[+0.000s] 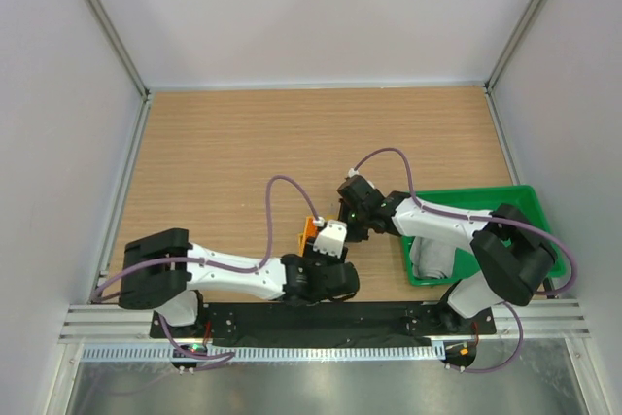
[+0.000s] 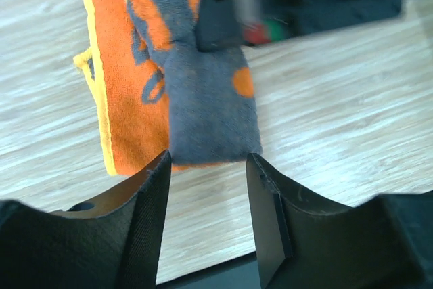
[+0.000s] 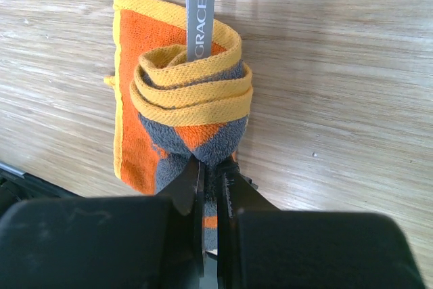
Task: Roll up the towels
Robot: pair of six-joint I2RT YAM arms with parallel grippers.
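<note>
The dark grey towel (image 3: pixel 193 106) with orange print and yellow edges is partly rolled on the wooden table, with its orange tail (image 2: pixel 125 99) still flat. My right gripper (image 3: pixel 211 167) is shut on the roll's near end. In the left wrist view the roll (image 2: pixel 210 99) lies just beyond my left gripper (image 2: pixel 208 160), which is open with only bare table between its fingers. From above, both grippers meet at the towel (image 1: pixel 310 231) by the near edge. The light grey towel (image 1: pixel 432 258) lies in the green tray (image 1: pixel 466 193).
The green tray sits at the right near corner, under the right arm. A grey label strip (image 3: pixel 200 5) sticks out of the roll's far side. The black base rail (image 1: pixel 292 316) runs close behind the left gripper. White walls enclose the table.
</note>
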